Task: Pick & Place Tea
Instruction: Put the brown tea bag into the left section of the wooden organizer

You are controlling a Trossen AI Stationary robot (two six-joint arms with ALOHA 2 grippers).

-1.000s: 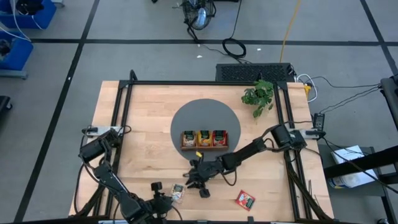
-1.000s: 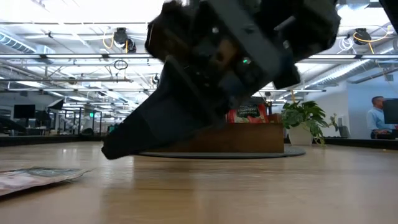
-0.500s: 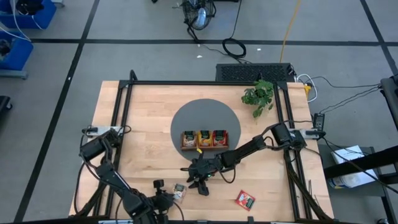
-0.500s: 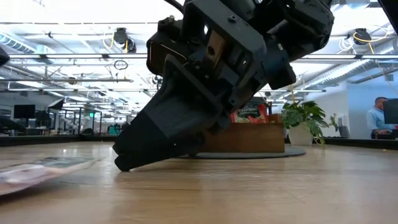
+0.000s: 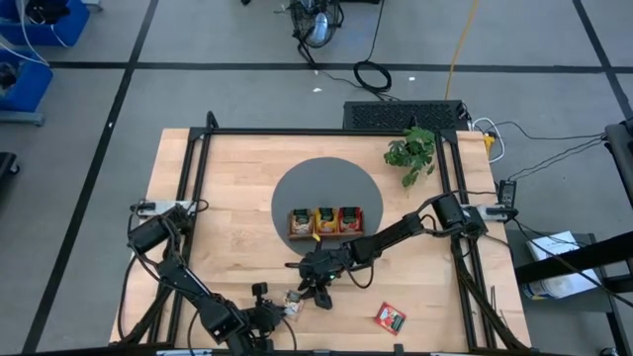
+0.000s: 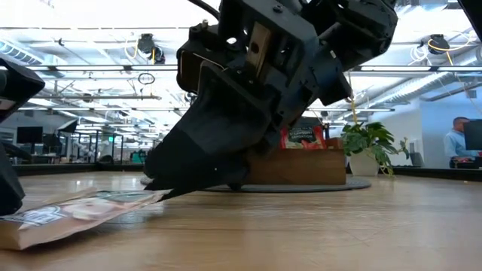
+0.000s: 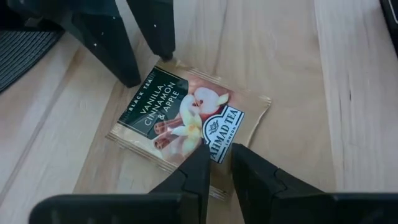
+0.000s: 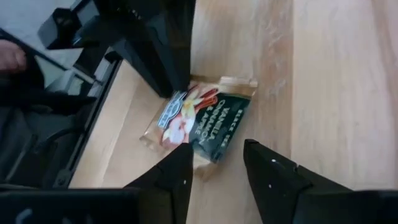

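One tea sachet (image 5: 290, 302), dark green and cream, is near the table's near edge, seen flat in the left wrist view (image 7: 186, 121). My left gripper (image 7: 222, 165) is part open at its edge. My right gripper (image 5: 309, 294) is open. Its fingers (image 8: 180, 168) slant down on either side of the sachet's dark green end (image 8: 214, 140); I cannot tell whether they touch it. A red sachet (image 5: 390, 318) lies flat on the table farther right. More sachets stand in the wooden tray (image 5: 324, 221). My left gripper has the sachet's cream end at its edge (image 7: 214, 152) between its two fingers, coming at a steep slant from the table's left. In the low view the sachet (image 6: 83, 212) is tilted, its far end (image 6: 154, 198) raised toward the right gripper's fingertip.
The three-compartment tray sits on a round grey mat (image 5: 326, 178) at the table's middle. A small potted plant (image 5: 410, 150) stands near the far right corner. Bare wood lies between the mat and the near edge.
My left gripper has barely moved, staying at the sachet by the near edge. The sachet's far end has risen off the wood. My right gripper has stayed low over the same spot, shifting slightly toward the tray.
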